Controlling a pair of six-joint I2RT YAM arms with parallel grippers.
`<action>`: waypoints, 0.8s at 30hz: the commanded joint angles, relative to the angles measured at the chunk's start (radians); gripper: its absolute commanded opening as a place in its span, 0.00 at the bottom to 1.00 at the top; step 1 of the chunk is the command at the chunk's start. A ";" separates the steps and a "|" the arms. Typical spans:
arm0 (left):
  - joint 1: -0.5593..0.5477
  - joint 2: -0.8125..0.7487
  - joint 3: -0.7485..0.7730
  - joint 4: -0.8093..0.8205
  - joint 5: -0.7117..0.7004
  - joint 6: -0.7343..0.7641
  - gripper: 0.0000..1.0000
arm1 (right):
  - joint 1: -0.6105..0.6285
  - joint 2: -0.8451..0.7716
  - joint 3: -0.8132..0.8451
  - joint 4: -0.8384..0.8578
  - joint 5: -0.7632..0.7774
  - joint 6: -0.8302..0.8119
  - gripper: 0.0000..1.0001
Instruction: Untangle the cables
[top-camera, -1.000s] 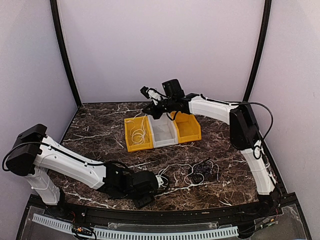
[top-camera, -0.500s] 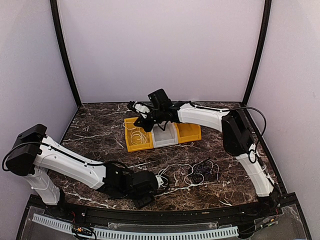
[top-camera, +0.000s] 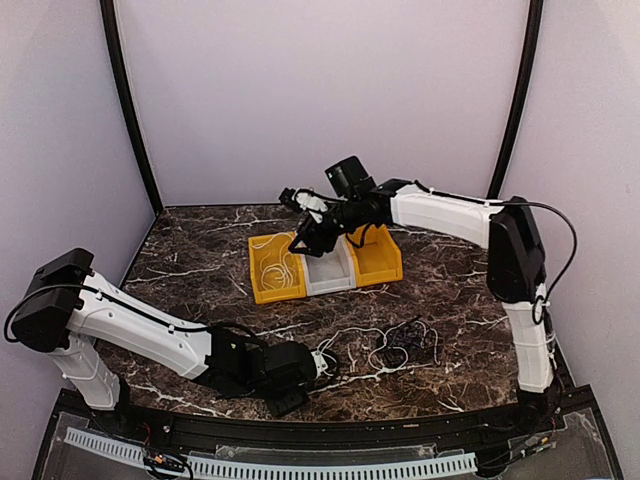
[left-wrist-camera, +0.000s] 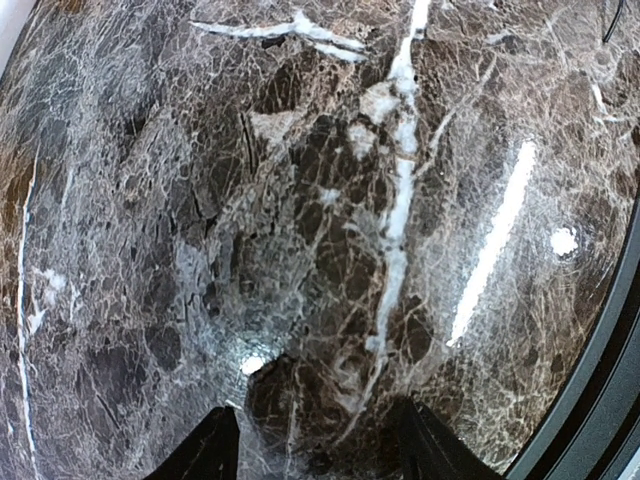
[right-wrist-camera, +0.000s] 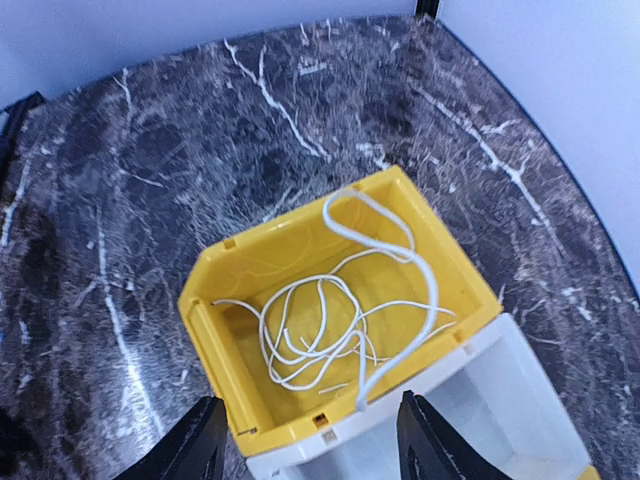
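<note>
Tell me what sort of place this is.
Probably a robot lab enclosure: plain walls around a marble-patterned table, a left arm and right arm mounted at its near edge, and a yellow bin holding a white cable.

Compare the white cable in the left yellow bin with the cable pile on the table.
The white cable lies alone in the yellow bin; the cable pile sits on the table. The white cable is one colour; the cable pile mixes white and dark cords. Both are thin, loosely looped.

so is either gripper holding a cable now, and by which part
Nothing is held. The right gripper is open above the white cable lying in the yellow bin; the left gripper is open over the table.
</note>
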 joint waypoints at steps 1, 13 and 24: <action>-0.006 0.019 -0.011 -0.041 0.013 0.038 0.57 | -0.057 -0.245 -0.088 -0.084 -0.200 -0.091 0.62; -0.006 -0.032 0.007 0.059 -0.045 0.084 0.57 | -0.057 -0.544 -0.589 -0.355 -0.401 -0.541 0.71; -0.006 -0.093 0.037 0.053 -0.062 0.116 0.57 | 0.041 -0.520 -0.587 -0.391 -0.364 -0.586 0.71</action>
